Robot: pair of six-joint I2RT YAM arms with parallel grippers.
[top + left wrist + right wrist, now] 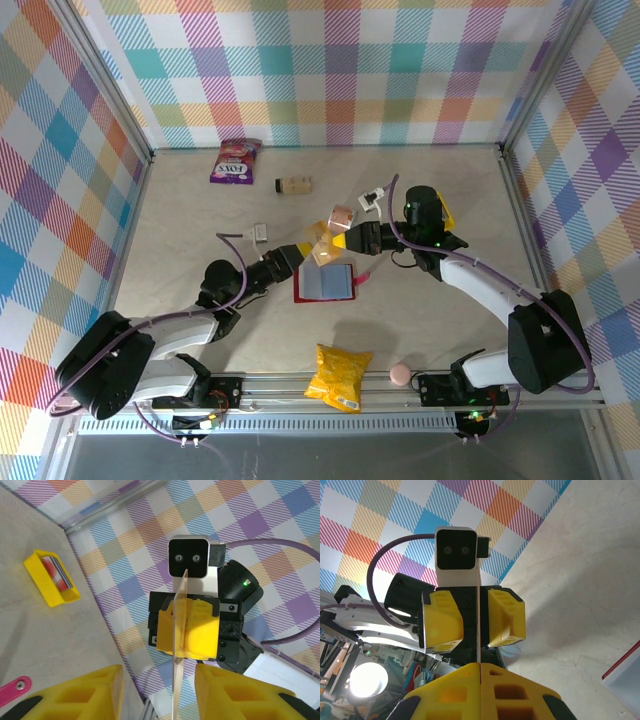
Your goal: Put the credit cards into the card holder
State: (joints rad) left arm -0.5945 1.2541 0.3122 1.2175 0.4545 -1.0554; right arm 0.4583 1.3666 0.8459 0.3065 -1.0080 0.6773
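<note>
Top external, left tool (310,251), right tool (345,240), 1 card (324,236), 1 card holder (325,282)

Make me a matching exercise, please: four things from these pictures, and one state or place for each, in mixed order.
1 left pincer
2 right pincer
3 card holder
4 purple bag

a shut on a card
b far left of the table
c open around the card
d unfolded, red

Pairs: 1c, 2a, 3d, 4b
</note>
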